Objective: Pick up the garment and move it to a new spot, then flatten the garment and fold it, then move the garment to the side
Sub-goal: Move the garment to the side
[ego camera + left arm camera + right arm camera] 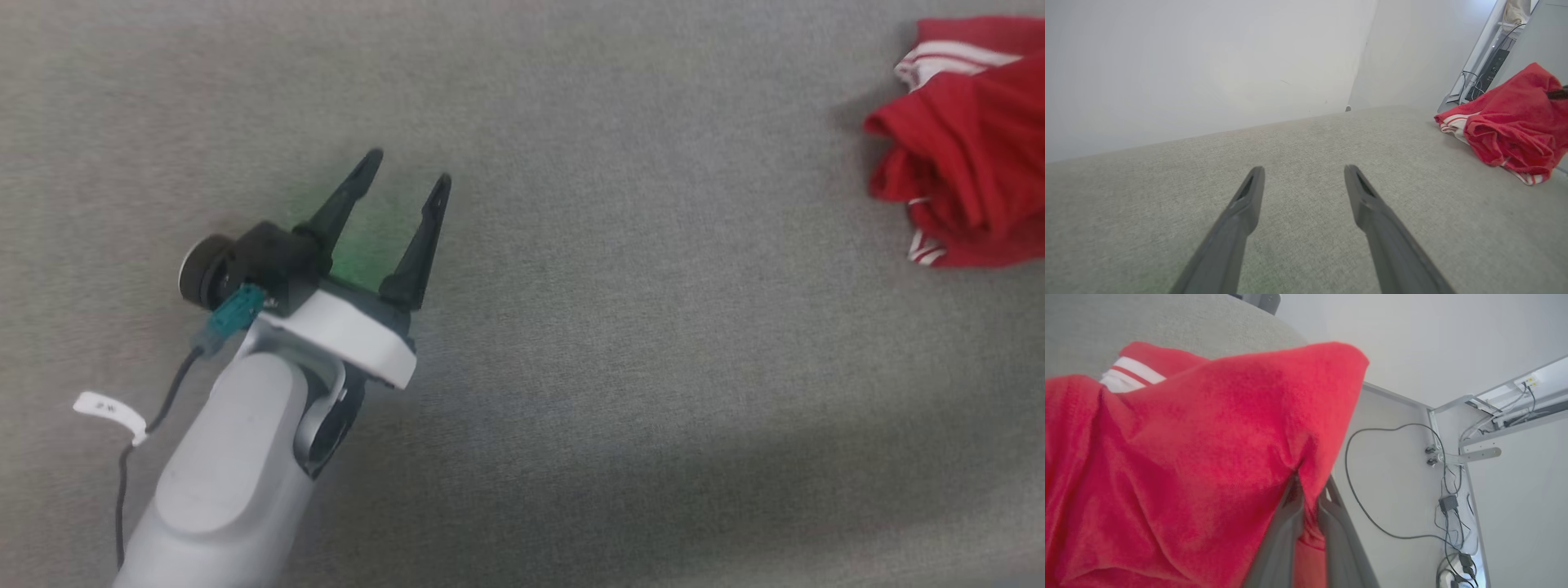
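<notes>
garment (963,155): bunched near your grey tabletop's (653,367) right edge.
right gripper (1312,490): you have it nipped tight on a raised peak of red cloth.
left gripper (408,167): spread wide, empty, well apart from the garment.

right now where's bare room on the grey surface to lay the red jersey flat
The widest bare stretch of the grey fabric surface lies between the open left gripper and the bunched red jersey. It is crowded only at the far right, where the right gripper pinches the jersey.

no readable text, cable tag (108,407) illegible
</notes>
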